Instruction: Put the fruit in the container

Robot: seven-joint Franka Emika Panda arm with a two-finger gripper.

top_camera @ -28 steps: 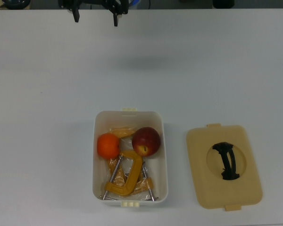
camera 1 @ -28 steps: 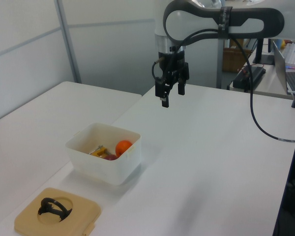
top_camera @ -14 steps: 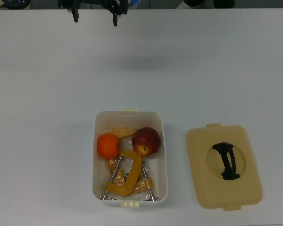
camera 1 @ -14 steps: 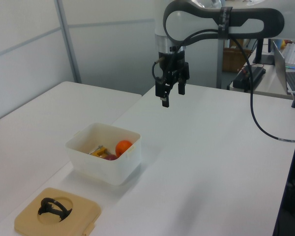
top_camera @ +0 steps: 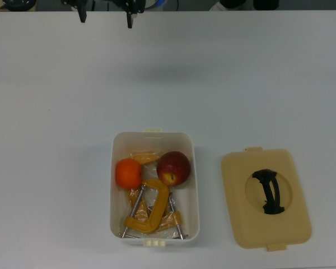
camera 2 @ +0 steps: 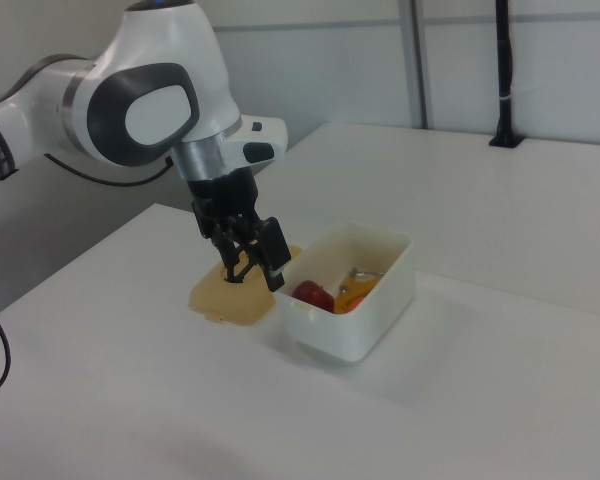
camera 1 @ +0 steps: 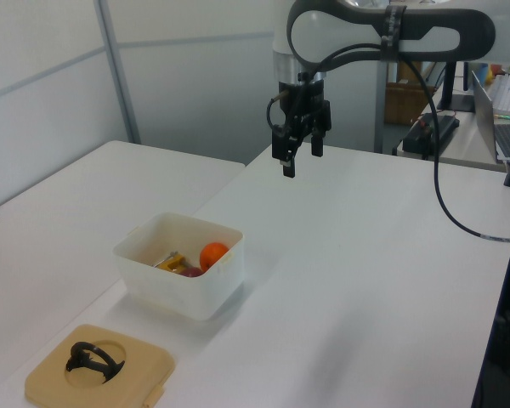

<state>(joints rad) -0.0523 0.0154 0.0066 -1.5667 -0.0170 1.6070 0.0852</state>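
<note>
The gripper hangs with its fingers apart and holding nothing, and over the last second it has risen a little and drifted toward the top view's left, well apart from the container. The apple and orange lie side by side inside that tub above the yellow C-clamps, with the tan lid beside it, so the task appears complete. No brand, label or writing is legible anywhere.

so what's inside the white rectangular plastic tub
Inside the white rectangular plastic tub sit a bright orange orange, a dark red apple with a yellowish patch and yellow metal C-clamps. How many clamps there are and what lies under them is covered.
</note>
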